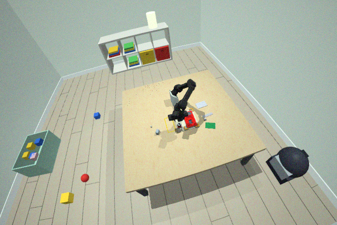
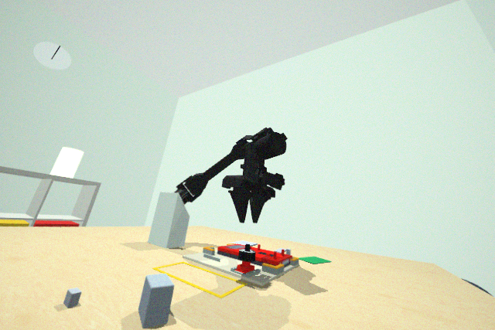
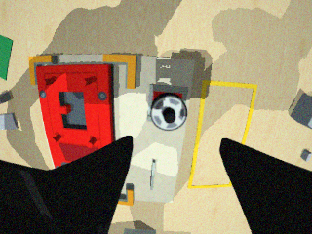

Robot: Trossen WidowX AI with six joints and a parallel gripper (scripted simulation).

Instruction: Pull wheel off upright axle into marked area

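The wheel, black with a white hub, sits on the upright axle over a red mount at the end of the white baseplate. A red plate covers the other part of the board. The yellow marked area lies on the table right beside the wheel end of the board. My gripper is open and empty. It points down and hangs well above the wheel, touching nothing.
A tall grey block and a small grey cube stand beyond the marked area. A green patch lies past the red plate. The arm's grey pedestal stands behind the board.
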